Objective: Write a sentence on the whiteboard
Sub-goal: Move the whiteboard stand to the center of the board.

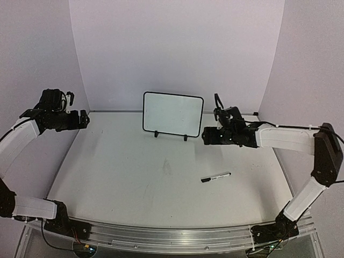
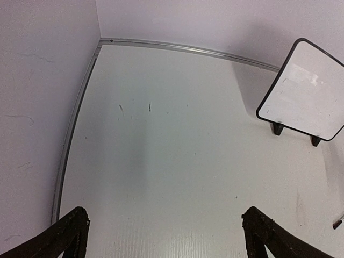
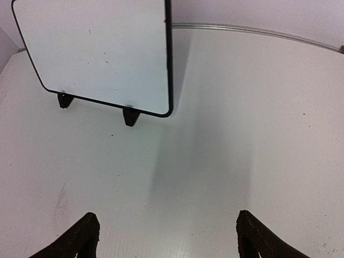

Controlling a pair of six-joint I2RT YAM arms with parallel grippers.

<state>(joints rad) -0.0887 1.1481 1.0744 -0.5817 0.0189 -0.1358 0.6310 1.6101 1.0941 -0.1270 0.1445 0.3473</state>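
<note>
The whiteboard (image 1: 172, 113) stands upright on two black feet at the back middle of the table; it also shows in the left wrist view (image 2: 306, 91) and the right wrist view (image 3: 102, 51). Its face is blank white with faint smudges, and no sentence is in view. My left gripper (image 1: 86, 119) hovers open at the far left, well away from the board, its fingers (image 2: 72, 228) wide apart over bare table. My right gripper (image 1: 206, 135) is open just right of the board's right foot, with nothing between its fingers (image 3: 250, 228).
A black-capped marker (image 1: 216, 176) lies flat on the table, in front of the right gripper and nearer the front edge; its tip shows at the left wrist view's right edge (image 2: 337, 223). Lilac walls enclose the table on three sides.
</note>
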